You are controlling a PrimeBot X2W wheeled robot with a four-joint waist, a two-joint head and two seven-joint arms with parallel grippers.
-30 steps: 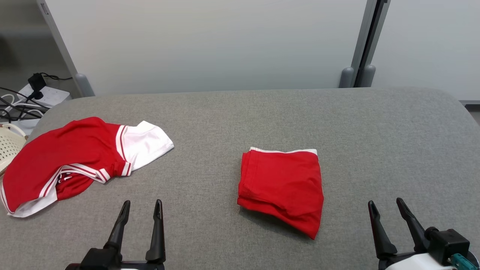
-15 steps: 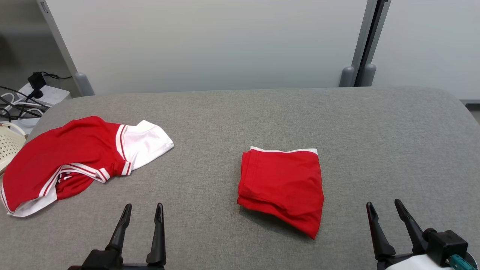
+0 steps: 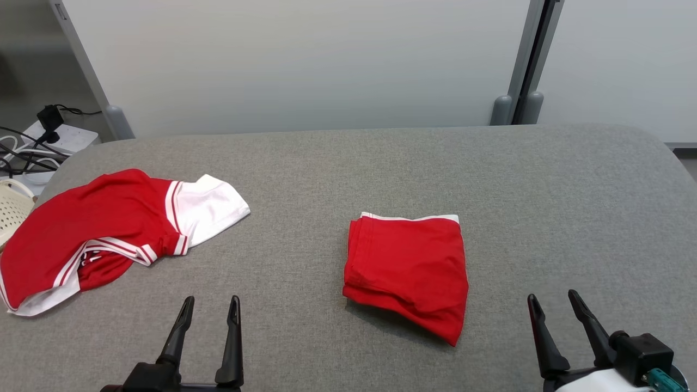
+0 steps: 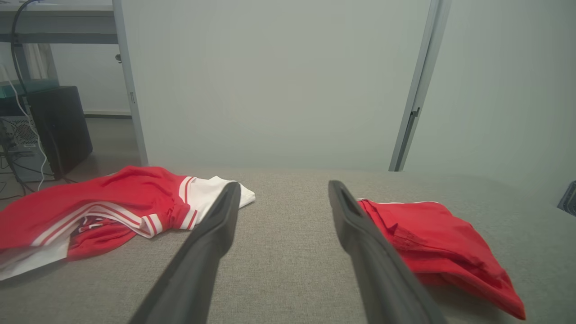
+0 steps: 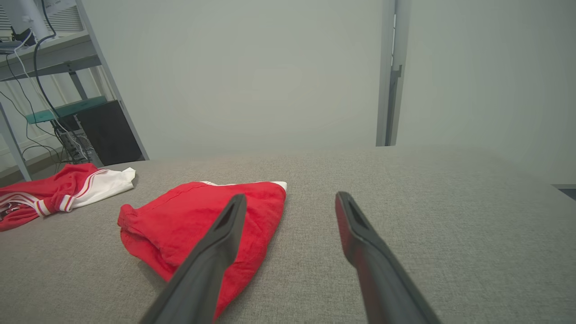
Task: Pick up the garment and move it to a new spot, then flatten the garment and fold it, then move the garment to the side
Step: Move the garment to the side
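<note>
**Both grippers wide open, nothing in either one**

So the left gripper (image 3: pixel 212 299) is parked low at the near edge, its two dark fingers spread well apart and pointing out across the table, with nothing between them. Same deal for the right gripper (image 3: pixel 551 295) over at the near right: jaws fully apart, empty, fingers leaning a little to the left. Neither one is touching any cloth.

Out past them, closer to the right gripper than the left, the folded red garment (image 3: pixel 405 269) lies flat on the grey fabric-covered table (image 3: pixel 381 163). It's a compact, roughly square packet with a thin white band along its far edge, and the near right corner pokes out into a point.

Way off on the left, well apart from that, there's a crumpled red-and-white garment (image 3: pixel 103 234) with striped trim and a white panel facing up. Past the table's left edge are a pale basket (image 3: pixel 11 209) and a white power strip (image 3: pixel 60 139) with black cables. Pale wall panels (image 3: pixel 305 60) stand behind the table.
</note>
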